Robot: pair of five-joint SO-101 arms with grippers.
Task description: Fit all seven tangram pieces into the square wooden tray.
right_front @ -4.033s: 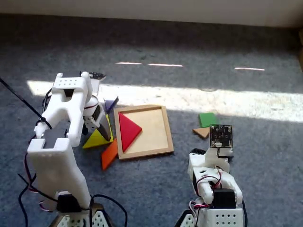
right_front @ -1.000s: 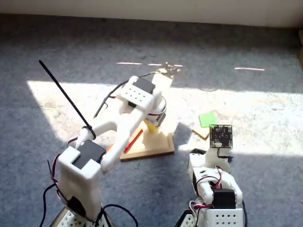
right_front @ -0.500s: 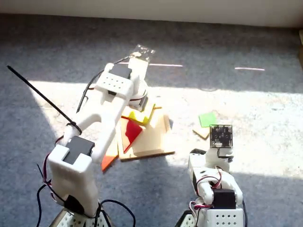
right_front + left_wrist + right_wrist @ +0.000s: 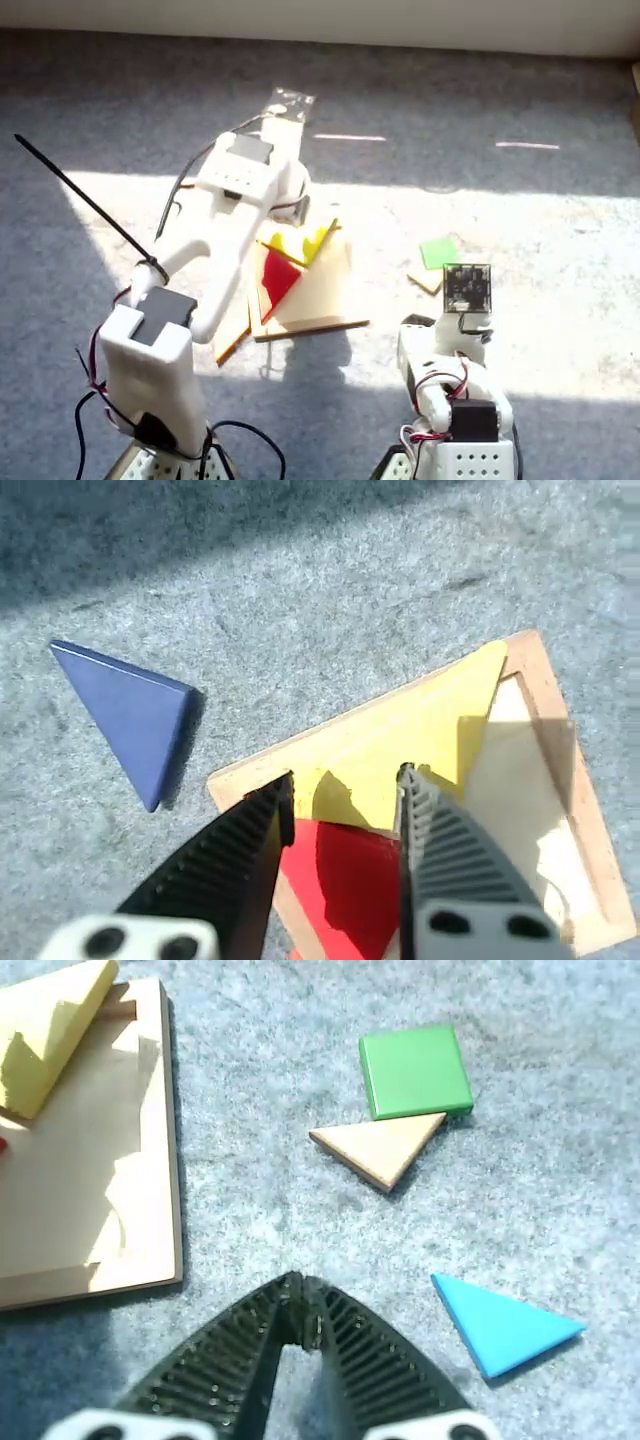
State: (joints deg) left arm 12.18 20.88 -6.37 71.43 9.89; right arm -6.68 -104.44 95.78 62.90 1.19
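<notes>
**A:** Where is the left gripper (image 4: 345, 777)?

**B:** Over the far side of the wooden tray (image 4: 590, 820), jaws partly open and holding nothing. The yellow triangle (image 4: 420, 730) lies directly beneath it, with its long side running along the rim.

**A:** Is it seated?

**B:** I doubt it. One tip seems to ride up on the rim. The red triangle (image 4: 345, 875) next to it lies flat inside.

**A:** What comes next, then?

**B:** Probably pressing that tip inward, off the rim. Failing that, the dark blue triangle (image 4: 135, 715) lies on the carpet just outside that corner, nearest the left arm.

**A:** And the right gripper (image 4: 303, 1295)?

**B:** Pinched closed and empty. The green square (image 4: 415, 1070), tan triangle (image 4: 385, 1145) and light blue triangle (image 4: 500, 1325) all lie on its side.
</notes>
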